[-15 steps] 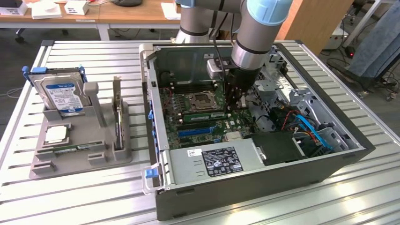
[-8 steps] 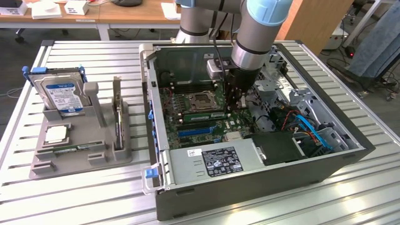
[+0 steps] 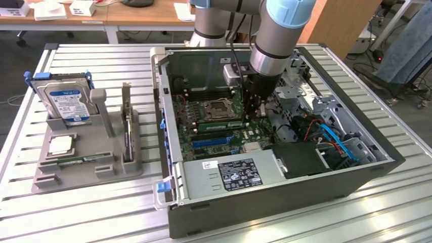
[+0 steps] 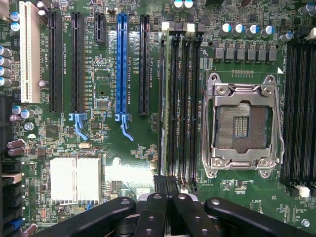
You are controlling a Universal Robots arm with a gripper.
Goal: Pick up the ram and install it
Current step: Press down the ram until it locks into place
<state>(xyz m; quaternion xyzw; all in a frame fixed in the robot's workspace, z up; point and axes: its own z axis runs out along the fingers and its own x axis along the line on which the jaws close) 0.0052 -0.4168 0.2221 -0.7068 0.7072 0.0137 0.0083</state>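
Note:
The ram (image 4: 166,98) is a slim green stick that stands edge-on in one of the black memory slots beside the processor socket (image 4: 242,126). In the exterior view the ram (image 3: 216,124) shows as a green strip just in front of the socket, inside the open computer case (image 3: 270,202). My gripper (image 4: 166,185) is shut, its black fingertips (image 4: 160,183) pressed together right over the near end of the stick. I cannot tell whether they pinch it or only rest on it. In the exterior view the gripper (image 3: 251,120) reaches down onto the motherboard, partly hidden by the arm.
A grey stand (image 3: 88,172) at the exterior view's left holds a silver hard drive (image 3: 68,101), a small square processor chip (image 3: 59,146) and a thin board on edge (image 3: 126,121). The power supply (image 3: 229,174), drive cage and blue cables (image 3: 337,142) crowd the case.

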